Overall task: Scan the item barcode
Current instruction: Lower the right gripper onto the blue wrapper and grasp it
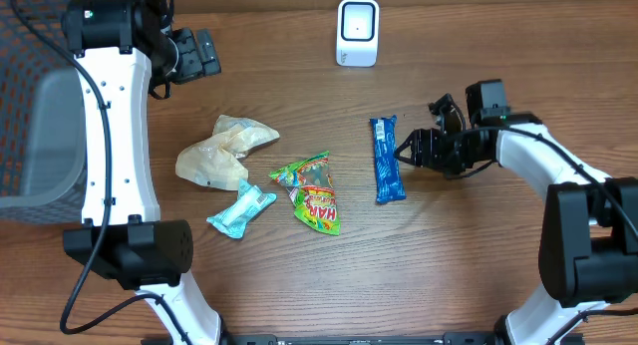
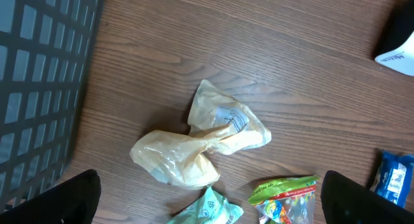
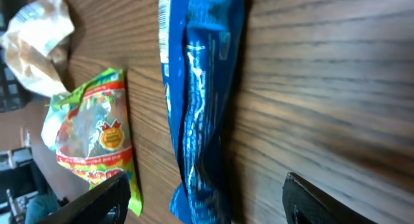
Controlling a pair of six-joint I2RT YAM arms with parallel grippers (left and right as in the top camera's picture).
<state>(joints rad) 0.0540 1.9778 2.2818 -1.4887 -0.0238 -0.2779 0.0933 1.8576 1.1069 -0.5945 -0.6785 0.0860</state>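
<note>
On the tabletop, your blue packet [image 1: 387,161] lies flat, well apart from the scanner [image 1: 357,31]. Right end effector [image 1: 403,151] is spread just beside it, gripping nothing; left end effector [image 1: 199,51] hangs spread too. Pickup and scan both left, I'd say.

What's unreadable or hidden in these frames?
Right wrist view: blue wrapper print blurred, no barcode legible; in the overhead view it is too small.
Left wrist view: scanner cut off by the right edge.
Left wrist view: teal packet cut off by the bottom edge.
</note>
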